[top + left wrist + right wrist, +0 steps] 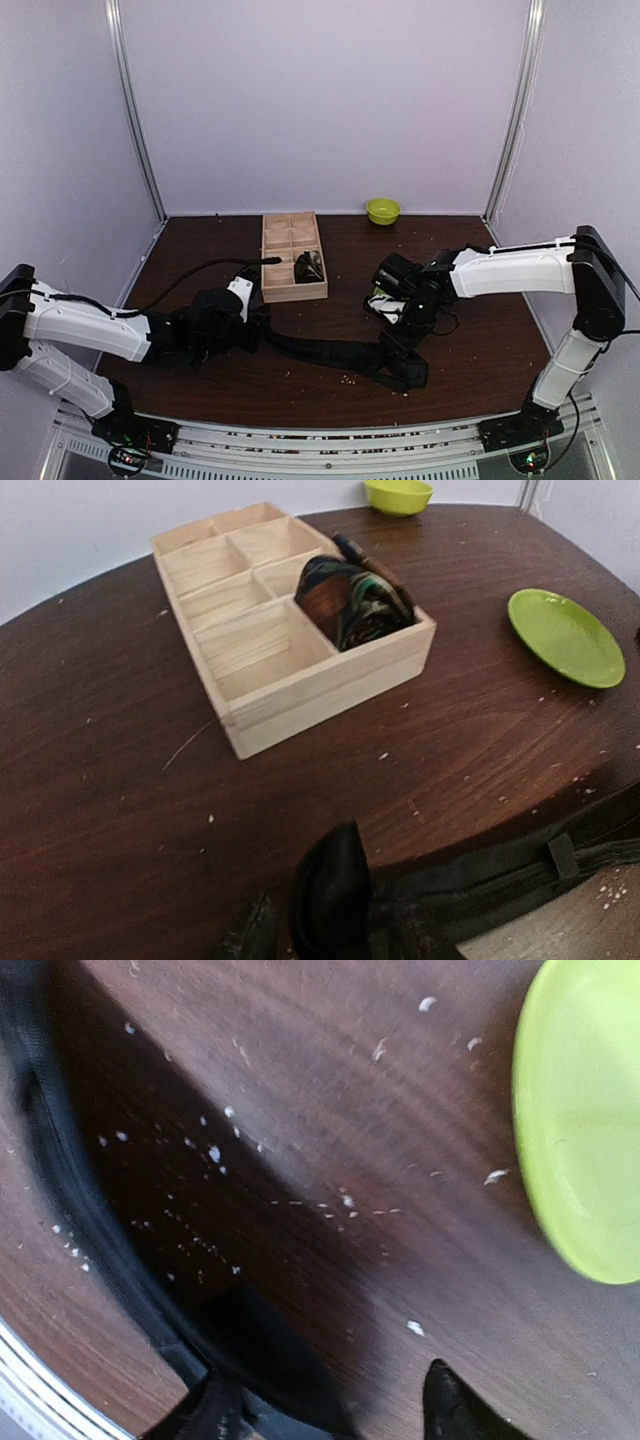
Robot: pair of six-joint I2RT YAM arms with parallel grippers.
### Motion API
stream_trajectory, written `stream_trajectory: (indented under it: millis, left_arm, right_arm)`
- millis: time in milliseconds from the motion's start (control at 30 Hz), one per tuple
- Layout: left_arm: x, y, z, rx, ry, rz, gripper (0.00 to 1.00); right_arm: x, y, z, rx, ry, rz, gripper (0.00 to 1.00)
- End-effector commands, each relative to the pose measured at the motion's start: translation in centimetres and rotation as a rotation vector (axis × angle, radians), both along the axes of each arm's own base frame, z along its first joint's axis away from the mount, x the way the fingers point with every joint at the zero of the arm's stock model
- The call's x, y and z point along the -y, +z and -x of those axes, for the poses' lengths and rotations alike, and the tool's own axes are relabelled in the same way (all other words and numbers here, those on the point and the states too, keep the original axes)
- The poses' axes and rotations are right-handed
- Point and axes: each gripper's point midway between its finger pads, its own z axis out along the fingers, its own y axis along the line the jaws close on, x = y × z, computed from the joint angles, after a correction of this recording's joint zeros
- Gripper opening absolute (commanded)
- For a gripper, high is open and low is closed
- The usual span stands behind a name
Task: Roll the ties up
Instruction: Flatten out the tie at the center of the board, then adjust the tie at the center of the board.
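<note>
table (470,350): dark wood, carries everything below.
black tie (330,352): lies unrolled along the near part of the table, with its left end raised at the left gripper. It runs from the left gripper across to the right gripper, and the broader end is on the right side.
wooden box (295,292): divided tray, set behind the tie's left half and apart from it.
green plate (565,635): right of the box, and empty.
green bowl (382,210): at the far edge, well apart from the work.
rolled tie (350,600): a dark patterned bundle in the box's near right compartment.
right gripper (330,1390): fingers spread with part of the black tie between them, by the left finger. It sits at the tie's broad end with nothing clamped.
left gripper (255,330): low over the tie's other end. In the wrist view its fingers blur into the black cloth, so cannot tell whether it is parted or pinching.
specks (215,1150): pale crumbs scattered on the wood.
step (judged): one tie is stowed and the black one is laid out straight, with no turn made yet.
next move (judged): pinch one end, fold it over and wind along the strip. The other arm should keep the limp fabric straight so the coil does not skew.
</note>
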Motion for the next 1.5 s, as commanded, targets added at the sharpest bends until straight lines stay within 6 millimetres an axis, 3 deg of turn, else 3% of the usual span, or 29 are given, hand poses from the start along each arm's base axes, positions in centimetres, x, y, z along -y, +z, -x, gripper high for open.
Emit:
stream_trajectory:
  millis: [0,100,200,300,333,433,633,800,933,1000,1067,1200,1267,1367,1467]
  left_arm:
    - [-5.4,-2.0,-0.5,-0.106,0.225,0.009,0.43]
    - [-8.1,-2.2,-0.8,-0.140,0.316,0.058,0.56]
    - [-8.3,-1.1,-1.1,-0.123,0.280,0.070,0.65]
    - [-5.6,0.9,-1.1,-0.075,0.098,0.058,0.77]
    - [-4.4,1.4,-0.9,-0.066,0.027,0.062,0.85]
    - [-1.6,2.3,-0.1,-0.057,-0.150,0.064,0.97]
    - [1.2,3.0,0.4,-0.054,-0.280,0.104,0.98]
    - [1.5,3.5,0.0,-0.042,-0.274,0.110,0.98]
    - [1.3,3.8,-0.2,-0.033,-0.261,0.105,0.98]
    - [1.1,3.9,-0.4,-0.031,-0.253,0.098,0.98]
    - [1.0,3.8,-0.4,-0.030,-0.248,0.086,0.98]
    - [0.7,3.8,-0.5,-0.025,-0.236,0.071,0.98]
    - [0.6,3.9,-0.6,-0.021,-0.232,0.065,0.98]
    - [0.4,3.7,-0.7,-0.018,-0.228,0.045,0.98]
    - [0.3,3.3,-0.8,-0.027,-0.225,0.020,0.98]
  right_arm:
    - [1.8,4.1,-1.4,0.120,-0.096,-0.056,0.67]
    - [1.8,5.6,-0.9,0.122,-0.133,-0.157,0.69]
    - [-0.1,6.5,1.4,0.035,-0.109,-0.324,0.66]
    - [-1.2,6.3,3.6,-0.028,-0.078,-0.418,0.62]
    - [-0.8,5.6,4.0,-0.037,-0.084,-0.411,0.62]
    - [0.0,4.2,4.6,-0.048,-0.106,-0.388,0.61]
    - [-0.1,3.1,5.0,-0.039,-0.104,-0.401,0.62]
    - [-0.7,0.0,5.1,-0.046,-0.120,-0.373,0.60]
    - [-1.7,-1.4,5.3,-0.044,-0.098,-0.325,0.58]
    - [-2.3,-1.9,5.5,-0.055,-0.087,-0.316,0.53]
    - [-2.5,-2.1,5.7,-0.060,-0.077,-0.290,0.39]
    - [-1.8,-1.0,5.3,-0.032,-0.081,-0.245,0.08]
    - [-1.5,0.6,4.9,0.000,-0.077,-0.242,0.00]
    - [-1.5,2.9,4.1,0.043,-0.062,-0.250,0.00]
    - [-1.4,3.1,3.2,0.048,-0.050,-0.220,0.02]
